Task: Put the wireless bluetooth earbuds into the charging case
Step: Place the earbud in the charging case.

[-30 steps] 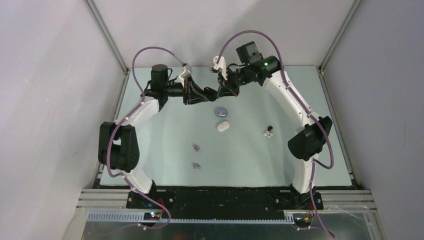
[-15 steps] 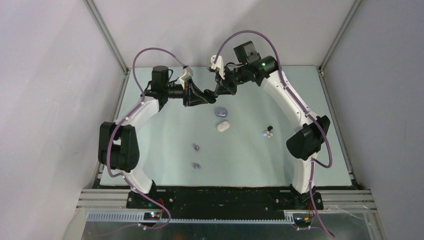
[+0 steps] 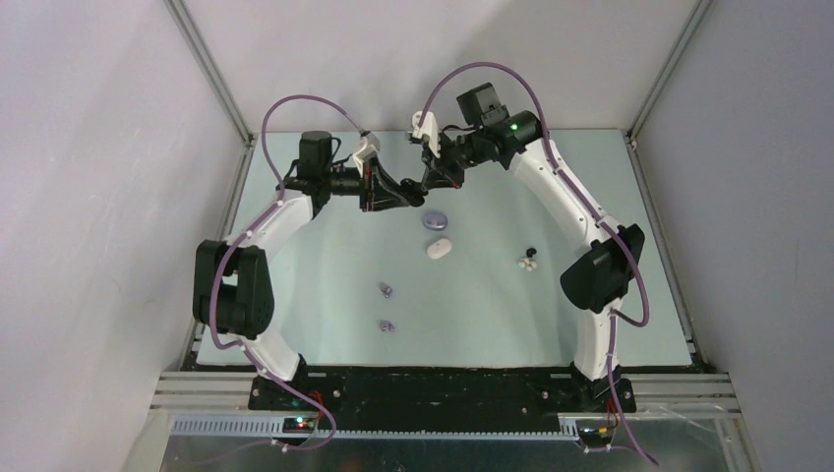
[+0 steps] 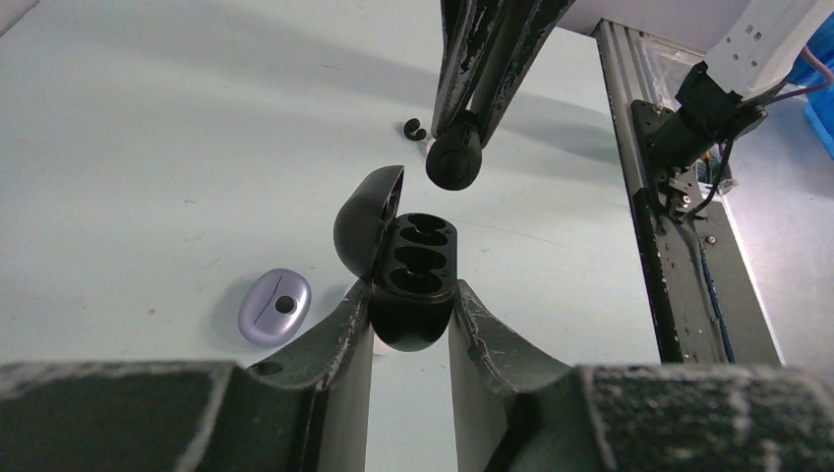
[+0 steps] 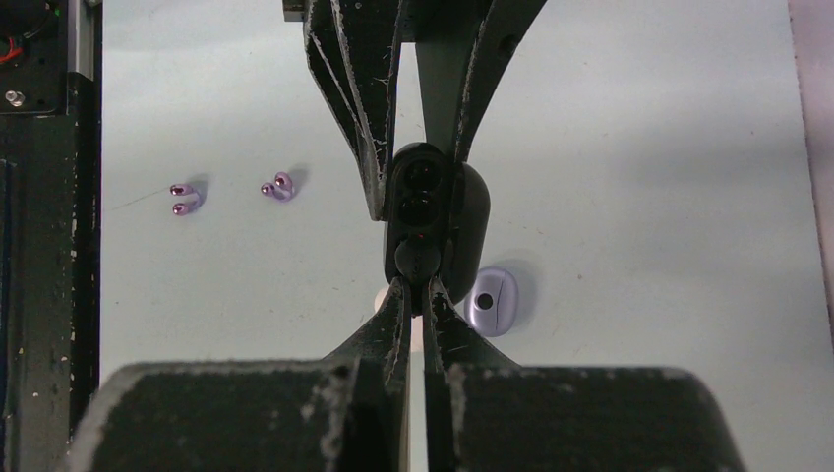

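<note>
1. The left fingers [image 4: 462, 307] were clamped on the lower body of a black oval charging case [image 4: 418, 265], one finger on each side.
2. The case was held off the pale green surface [image 3: 472, 305] with its lid hinged open to one side, and two wells in it faced the right fingers [image 5: 405, 305].
3. The right fingers were pressed almost together on a small black rounded earbud [image 4: 453, 159], gripped at their very tips.
4. In the left wrist view, that earbud was seen just beyond the open end of the case, apart from it by a narrow gap and not seated in either well.
5. In the right wrist view, the same earbud [image 5: 417, 261] lined up with the end of the case nearest the right fingers.
6. A closed lavender oval case [image 4: 274, 306] lay on the surface below and just beside both pairs of fingers, with a white oval case [image 3: 439, 248] close by it.
7. Two lavender earbuds [image 5: 183, 199] [image 5: 277, 186] lay well apart from the fingers, toward the arm bases.
8. A second black earbud [image 4: 415, 129] rested on the surface beyond the right fingers, and beside it in the overhead view lay small white-pink earbuds [image 3: 527, 263].
</note>
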